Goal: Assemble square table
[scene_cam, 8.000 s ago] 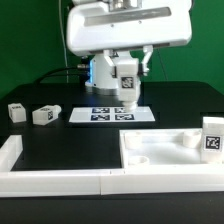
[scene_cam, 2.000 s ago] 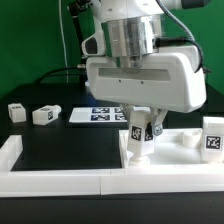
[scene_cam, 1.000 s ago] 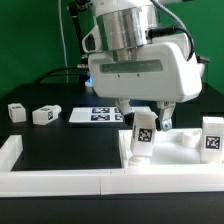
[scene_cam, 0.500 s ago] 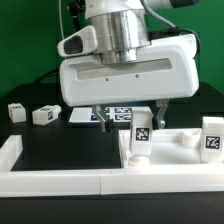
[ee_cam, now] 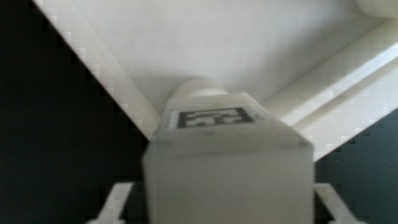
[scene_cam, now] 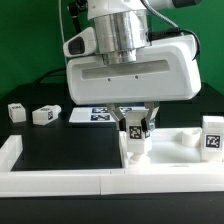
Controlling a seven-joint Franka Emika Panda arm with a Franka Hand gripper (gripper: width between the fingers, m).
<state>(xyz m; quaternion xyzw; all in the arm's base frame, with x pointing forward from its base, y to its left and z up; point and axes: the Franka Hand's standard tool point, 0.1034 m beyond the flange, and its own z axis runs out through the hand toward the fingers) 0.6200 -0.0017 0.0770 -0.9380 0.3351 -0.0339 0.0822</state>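
Flat green wall (scene_cam: 30, 40) behind me, evenly lit. Under me, the matte black table (scene_cam: 60, 145); white border rails (scene_cam: 50, 182) run along its near edge, and the marker board (scene_cam: 85, 117) lies flat further back.

Gripper (scene_cam: 135, 126) lower, tight on leg (scene_cam: 135, 141).

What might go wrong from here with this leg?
The gripper straddles the upright leg at the tabletop's corner. If that leg isn't fully seated, twisting or letting go may tip it. An off-centre grip might also drag the tabletop and topple the other standing leg.
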